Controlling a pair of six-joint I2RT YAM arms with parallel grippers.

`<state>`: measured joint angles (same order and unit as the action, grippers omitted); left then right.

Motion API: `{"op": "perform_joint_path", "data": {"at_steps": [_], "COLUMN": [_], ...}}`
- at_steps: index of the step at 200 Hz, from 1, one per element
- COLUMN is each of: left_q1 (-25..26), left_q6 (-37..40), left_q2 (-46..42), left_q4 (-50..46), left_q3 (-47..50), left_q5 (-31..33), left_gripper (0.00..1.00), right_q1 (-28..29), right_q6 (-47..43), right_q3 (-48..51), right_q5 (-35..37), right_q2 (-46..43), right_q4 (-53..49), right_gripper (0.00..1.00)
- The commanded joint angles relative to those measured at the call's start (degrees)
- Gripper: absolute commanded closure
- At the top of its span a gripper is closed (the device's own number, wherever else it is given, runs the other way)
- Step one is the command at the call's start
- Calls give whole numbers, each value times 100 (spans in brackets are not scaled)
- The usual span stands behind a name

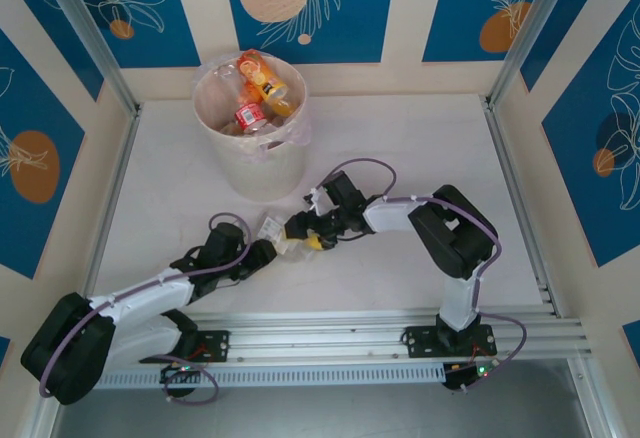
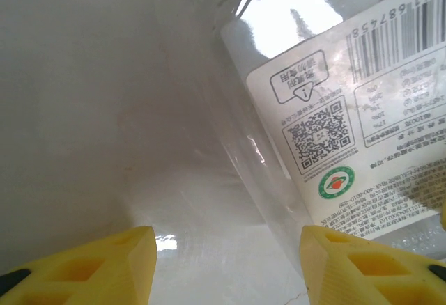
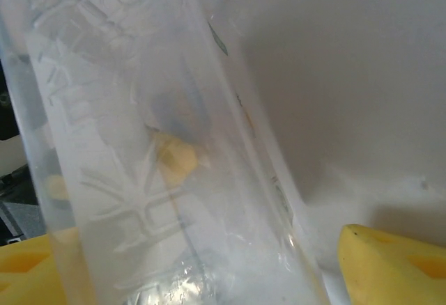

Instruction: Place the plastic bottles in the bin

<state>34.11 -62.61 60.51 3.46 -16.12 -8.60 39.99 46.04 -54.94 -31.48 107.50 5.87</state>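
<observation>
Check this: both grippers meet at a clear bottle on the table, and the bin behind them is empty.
Not empty: the top external view shows the bin holding several bottles. The left gripper and right gripper do meet at a clear bottle on the table.

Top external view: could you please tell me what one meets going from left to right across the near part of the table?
left arm → clear bottle → right arm

Blue leaf-patterned panels (image 1: pixel 350 18) are lining cream walls (image 1: pixel 405 18) around a white counter (image 1: pixel 400 138); aluminium rails (image 1: pixel 330 333) are crossing the lower frame.
</observation>
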Motion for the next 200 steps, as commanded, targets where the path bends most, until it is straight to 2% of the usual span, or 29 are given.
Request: {"op": "perform_joint_path", "data": {"at_steps": [1,26,80,101,127,142,153,172,200], "left_q1": [-67,-63,-64,-63,-67,-70,-71,-71,-84], "left_q6": [134,161,278,460,641,759,845,949,1044], "left_q2": [-13,-63,-525,-862,-1322,-1552,-1665,-1750,-1709], "left_q4": [-244,-297,-828,-1365,-2101,-2538,-2792,-3062,-3251], "left_q3": [-30,-104,-287,-506,-841,-1058,-1200,-1415,-1598], "left_q5": [-71,-72,131,323,670,933,1109,1322,1564], "left_gripper": [44,43,39,35,27,22,15,1,1], "right_q1": [109,226,332,343,343,341,336,312,279], "right_q6": [-157,-358,-593,-695,-787,-831,-881,-987,-1052], "right_q3": [-189,-357,-483,-471,-398,-327,-320,-456,-1017], "right_q5": [110,500,941,1232,1804,2228,2548,3048,3706], "right_q2": [63,43,-342,-714,-1354,-1872,-2284,-2961,-3755], "right_q4": [-138,-606,-1133,-1464,-2163,-2679,-3094,-3891,-5066], "right_gripper": [18,24,47,48,49,57,62,63,65]}}
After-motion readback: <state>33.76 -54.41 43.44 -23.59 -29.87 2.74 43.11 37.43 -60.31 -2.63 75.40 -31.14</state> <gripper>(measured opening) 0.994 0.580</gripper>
